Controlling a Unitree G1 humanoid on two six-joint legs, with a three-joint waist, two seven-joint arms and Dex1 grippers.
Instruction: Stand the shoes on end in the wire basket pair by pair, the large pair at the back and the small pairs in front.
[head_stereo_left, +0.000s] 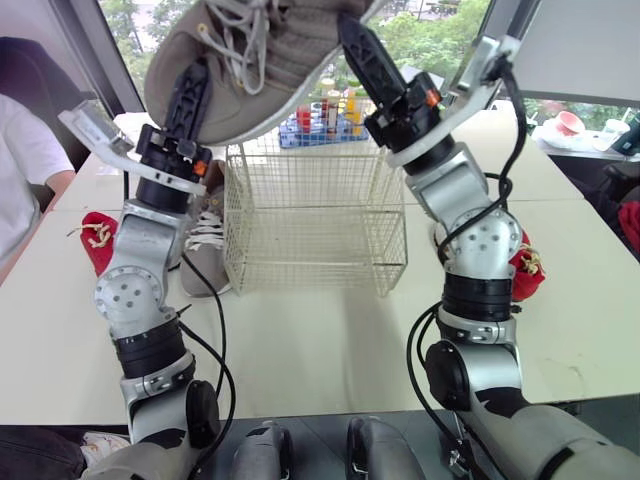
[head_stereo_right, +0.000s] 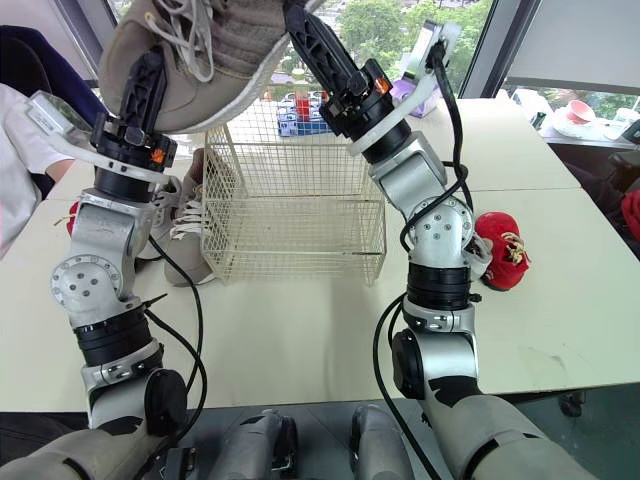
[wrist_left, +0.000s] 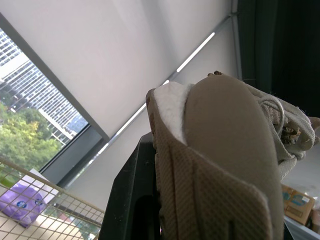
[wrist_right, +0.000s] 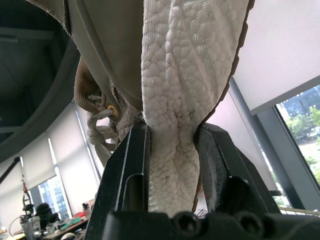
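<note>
ROBOT LIFTS SHOE OVER BASKET: A humanoid robot holds a large beige shoe (head_stereo_left: 265, 60) high above a wire basket (head_stereo_left: 310, 215) on a pale worktop (head_stereo_left: 330, 340).

The right fingers (head_stereo_left: 365, 55) are clamped on the shoe's white sole, one on each side. The right wrist view shows the sole squeezed narrow between them. The left fingers (head_stereo_left: 190, 95) are closed on the other end of the shoe. One black finger lies flat against the brown underside of the sole and its partner is hidden behind the shoe.

The shoe spans the gap from one set of fingers to the other. Its white sole runs along the lower edge and its grey laces lie loose on top.

The basket stands on the worktop directly beneath the shoe, below and between the two sets of fingers and well clear of both. A second beige shoe (head_stereo_left: 205, 250) rests on the worktop just beside the basket's left wall, straight down from the left fingers. A small red shoe (head_stereo_left: 97, 240) lies lower and out beyond the left fingers. Another red shoe (head_stereo_left: 525, 265) sits low and outside the right fingers, close against the right arm.

Past the fingers, behind the basket, stands a blue rack of bottles (head_stereo_left: 320, 118). A person in a white sleeve (head_stereo_left: 25, 170) is at the worktop's edge, out beyond the left fingers.
</note>
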